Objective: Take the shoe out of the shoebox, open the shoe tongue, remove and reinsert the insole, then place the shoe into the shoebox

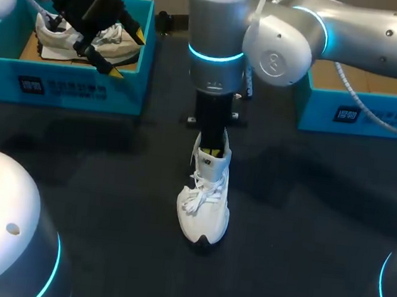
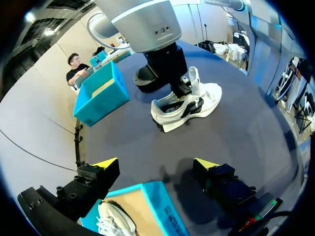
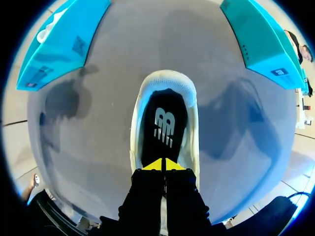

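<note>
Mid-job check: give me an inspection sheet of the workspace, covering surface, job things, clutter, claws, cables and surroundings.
Surface: dark matte table.
Job's things: white lace-up sneaker upright at mid-table, black insole lying inside it; second white sneaker in the left teal cardboard shoebox; right teal cardboard shoebox shows only brown floor.
Clutter: nothing seen.
Claws: left claw open above the boxed sneaker; right claw shut, tips in the shoe's opening over the insole; whether it pinches the insole cannot be told.
Cables: white cable hangs from the right arm over the right shoebox.
Surroundings: nothing seen reaching over the table.
</note>
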`<action>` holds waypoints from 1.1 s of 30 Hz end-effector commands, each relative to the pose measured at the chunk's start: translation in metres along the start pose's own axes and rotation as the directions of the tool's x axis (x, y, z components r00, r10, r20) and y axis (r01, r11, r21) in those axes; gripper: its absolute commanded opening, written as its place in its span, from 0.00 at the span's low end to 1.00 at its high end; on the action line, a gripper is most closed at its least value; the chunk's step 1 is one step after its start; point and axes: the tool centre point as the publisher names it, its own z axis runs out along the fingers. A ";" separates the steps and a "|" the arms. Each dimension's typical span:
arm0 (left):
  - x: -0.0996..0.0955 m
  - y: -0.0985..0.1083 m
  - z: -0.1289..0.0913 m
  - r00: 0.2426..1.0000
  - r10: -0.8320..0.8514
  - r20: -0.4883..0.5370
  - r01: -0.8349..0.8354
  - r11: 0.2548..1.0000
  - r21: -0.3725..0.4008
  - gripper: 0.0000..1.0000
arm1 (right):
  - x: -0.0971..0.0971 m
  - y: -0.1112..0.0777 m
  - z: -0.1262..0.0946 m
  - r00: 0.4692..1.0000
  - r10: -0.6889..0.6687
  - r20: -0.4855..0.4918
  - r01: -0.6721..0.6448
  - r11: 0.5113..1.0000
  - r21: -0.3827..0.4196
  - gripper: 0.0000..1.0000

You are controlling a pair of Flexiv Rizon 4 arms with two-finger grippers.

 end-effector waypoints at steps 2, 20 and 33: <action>0.001 0.000 -0.001 1.000 0.000 0.000 0.000 1.000 -0.003 1.00 | -0.002 -0.002 0.005 1.000 0.009 -0.013 -0.009 1.000 -0.005 0.32; 0.001 0.000 -0.001 1.000 0.000 0.000 0.000 1.000 -0.003 1.00 | 0.002 -0.001 0.003 0.999 -0.029 -0.019 0.029 0.999 0.022 1.00; 0.001 0.000 -0.001 1.000 0.000 0.000 0.000 1.000 -0.003 1.00 | 0.002 -0.006 0.001 0.999 -0.035 -0.018 0.036 0.999 0.041 1.00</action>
